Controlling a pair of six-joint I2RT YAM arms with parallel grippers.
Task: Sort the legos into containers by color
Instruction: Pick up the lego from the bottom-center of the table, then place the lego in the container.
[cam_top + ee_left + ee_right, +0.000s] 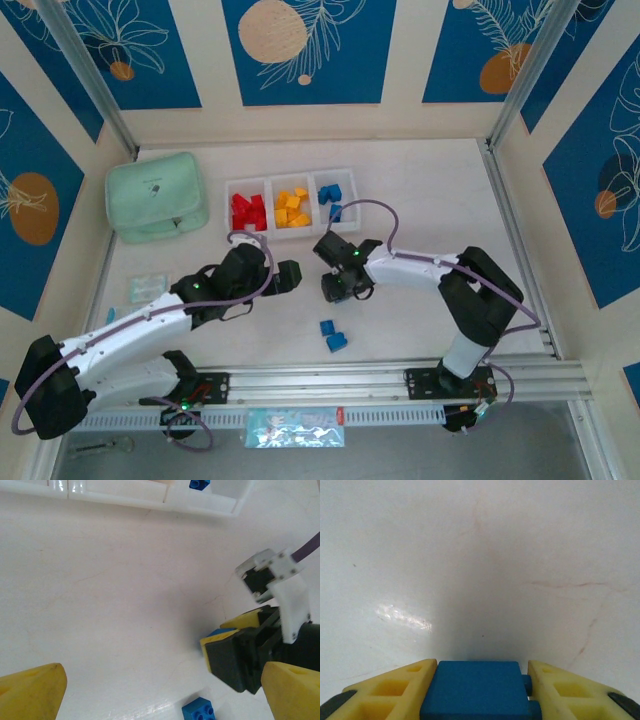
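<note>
While the right tool (481,672) sits clamped on a blue lego (476,695) mid-frame, left tool (165,690) is spread apart; tray (268,181) upper centre, two blue legos (332,336) loose on tabletop (430,200) lower centre.

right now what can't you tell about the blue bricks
Blue plastic lego brick in right gripper: right wrist view's bottom edge cuts it off.
Loose blue bricks, top view: too small to count their studs.
Another blue brick in the white plastic tray: left wrist view's top edge cuts it off.
</note>
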